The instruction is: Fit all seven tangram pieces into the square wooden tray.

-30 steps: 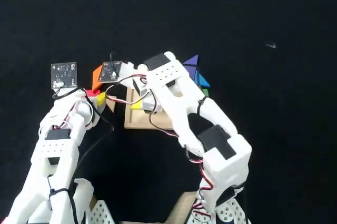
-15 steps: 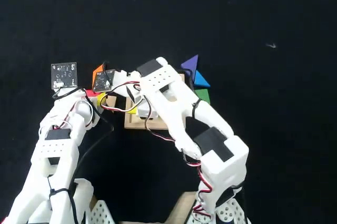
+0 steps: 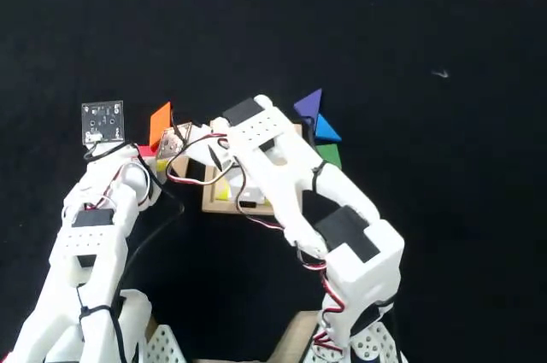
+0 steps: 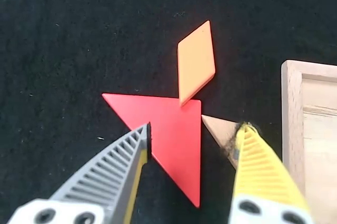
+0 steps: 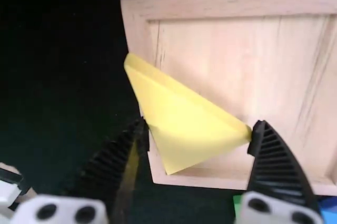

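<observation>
High view: right arm (image 3: 282, 166) has shifted back slightly, uncovering more of the orange parallelogram (image 3: 160, 122).

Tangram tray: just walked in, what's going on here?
Two arms are working the puzzle. The right gripper is at the yellow triangle, which lies tilted across a corner of the wooden tray, resting on its rim and not yet flat inside. The left gripper has its jaws open either side of the red triangle, which lies on the table touching the orange parallelogram. A purple piece, a blue piece and a green piece are outside the tray too.
</observation>
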